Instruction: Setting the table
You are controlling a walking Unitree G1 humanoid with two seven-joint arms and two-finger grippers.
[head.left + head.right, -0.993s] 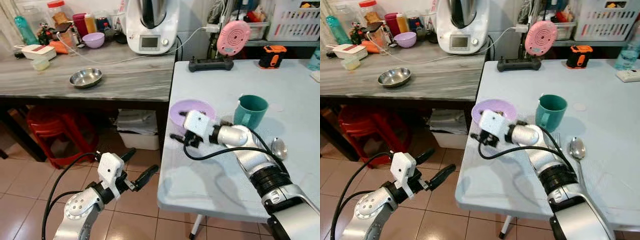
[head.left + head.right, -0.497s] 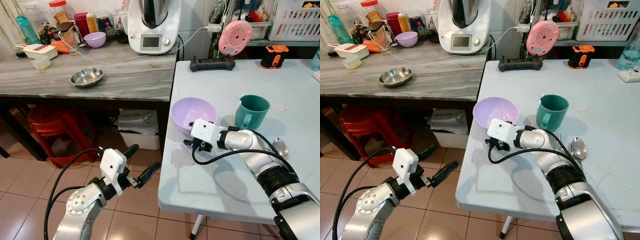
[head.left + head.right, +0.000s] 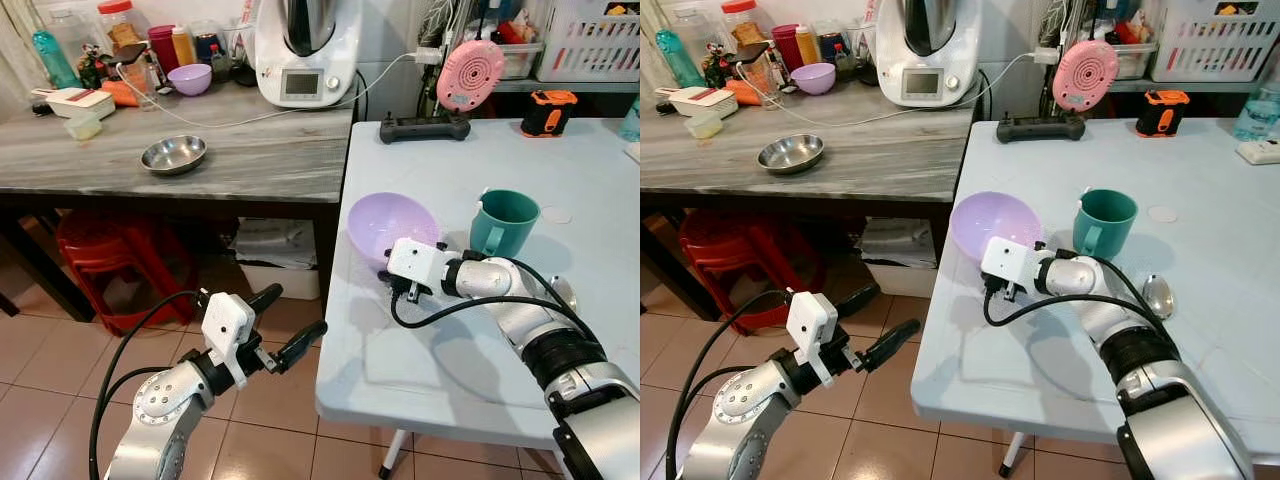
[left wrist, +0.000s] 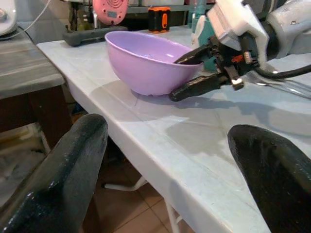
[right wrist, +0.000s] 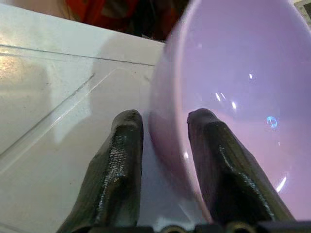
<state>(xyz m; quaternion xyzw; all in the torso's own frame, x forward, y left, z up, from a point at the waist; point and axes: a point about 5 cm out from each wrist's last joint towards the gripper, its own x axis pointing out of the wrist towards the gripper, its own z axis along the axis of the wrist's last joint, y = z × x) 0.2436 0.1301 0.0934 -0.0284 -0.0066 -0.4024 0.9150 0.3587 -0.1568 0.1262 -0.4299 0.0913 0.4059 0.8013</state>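
Nearest, the left gripper [image 3: 287, 324] hangs over the tiled floor [image 3: 40, 380] just off the white table's [image 3: 450, 390] left edge, its two black fingers spread wide and holding nothing. On the table, near that left edge, the right gripper [image 4: 190, 74] stands open astride the wall of the purple bowl [image 3: 390, 222]: one finger lies inside the bowl, the other just off its outer side, and the bowl's base rests on the tabletop. Just beside the bowl, toward the middle of the table, stands a green mug [image 3: 503, 221], upright with its handle on the side facing the bowl. A metal spoon [image 3: 1157, 296] lies near the mug, partly hidden behind the right arm. Farther back, by the table's far edge, sit a black controller [image 3: 421, 128], a pink round gadget [image 3: 469, 74] and an orange-and-black tool [image 3: 548, 110]. To the left, apart from the table, a grey counter [image 3: 250, 150] carries a steel bowl [image 3: 174, 154] near its middle, and a white kitchen machine [image 3: 304, 50] and a second, smaller purple bowl [image 3: 188, 79] along its far edge. Red stools [image 3: 110, 260] stand under it.
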